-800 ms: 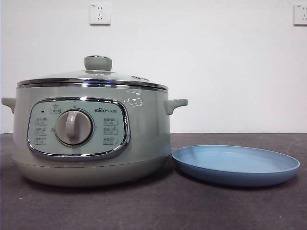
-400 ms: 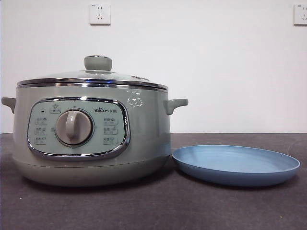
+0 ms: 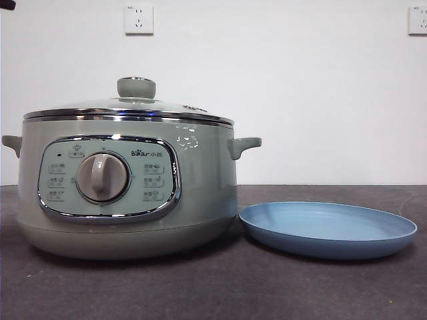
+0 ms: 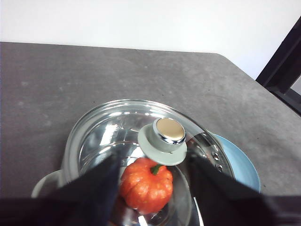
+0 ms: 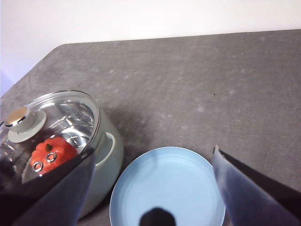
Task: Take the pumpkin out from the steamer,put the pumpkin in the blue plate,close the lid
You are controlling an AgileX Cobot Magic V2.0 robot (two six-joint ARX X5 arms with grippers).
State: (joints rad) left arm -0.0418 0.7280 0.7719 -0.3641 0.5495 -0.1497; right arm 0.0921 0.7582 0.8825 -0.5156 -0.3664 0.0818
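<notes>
The steamer (image 3: 127, 187) stands at the left with the glass lid (image 3: 136, 100) on it. In the left wrist view the pumpkin (image 4: 146, 185) shows through the lid (image 4: 164, 139), lying inside the pot. My left gripper (image 4: 153, 160) is open above the lid, still short of the knob and not touching it. The blue plate (image 3: 327, 230) lies bare to the right of the steamer. My right gripper (image 5: 154, 151) is open high above the plate (image 5: 167, 188). The right wrist view also shows the pumpkin (image 5: 51, 153) through the lid (image 5: 21, 123).
The dark grey table (image 3: 220, 287) runs to a white wall with two sockets (image 3: 139, 19). A black arm tip (image 3: 7, 4) shows at the top left corner of the front view. A black frame (image 4: 282, 66) stands beyond the table's edge.
A black arm tip has come into the top left corner of the front view. The steamer, lid and plate have not moved.
</notes>
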